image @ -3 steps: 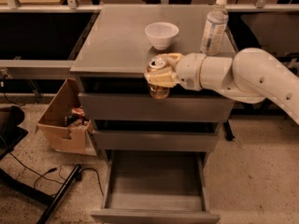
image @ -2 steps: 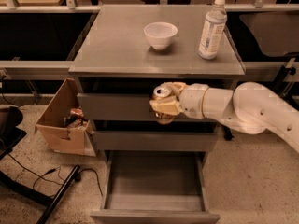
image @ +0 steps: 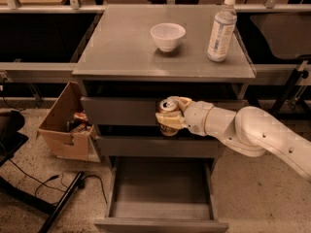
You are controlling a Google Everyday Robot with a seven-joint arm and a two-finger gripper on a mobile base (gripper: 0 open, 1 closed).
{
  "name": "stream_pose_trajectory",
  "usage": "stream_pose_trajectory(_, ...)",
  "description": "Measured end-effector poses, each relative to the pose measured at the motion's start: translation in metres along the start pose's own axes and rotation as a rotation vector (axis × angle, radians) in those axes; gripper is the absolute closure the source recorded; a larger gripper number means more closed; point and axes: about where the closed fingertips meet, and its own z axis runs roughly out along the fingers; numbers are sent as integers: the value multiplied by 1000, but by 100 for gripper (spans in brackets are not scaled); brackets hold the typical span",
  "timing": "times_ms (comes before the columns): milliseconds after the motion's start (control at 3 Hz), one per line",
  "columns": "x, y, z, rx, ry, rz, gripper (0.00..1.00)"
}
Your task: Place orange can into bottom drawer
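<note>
The orange can (image: 167, 116) is upright in my gripper (image: 171, 116), whose cream fingers are shut around its sides. The gripper holds it in front of the cabinet's top drawer front, well above the bottom drawer (image: 160, 198). That drawer is pulled out towards the camera; the part of its grey tray that shows holds nothing. My white arm (image: 248, 132) reaches in from the right.
A white bowl (image: 167, 36) and a clear plastic bottle with a white cap (image: 221, 29) stand on the cabinet top (image: 121, 47). A cardboard box (image: 65, 125) with items sits on the floor at the left. Cables and a dark base lie at the bottom left.
My gripper has carried the can down from cabinet-top height to in front of the top drawer, and the arm has lowered with it.
</note>
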Motion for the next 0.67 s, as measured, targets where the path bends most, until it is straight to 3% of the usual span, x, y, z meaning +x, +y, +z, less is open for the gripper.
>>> stream_pose_trajectory(333, 48, 18, -5, -29, 16, 29, 100)
stream_pose_trajectory(667, 127, 38, -11, -81, 22, 70, 100)
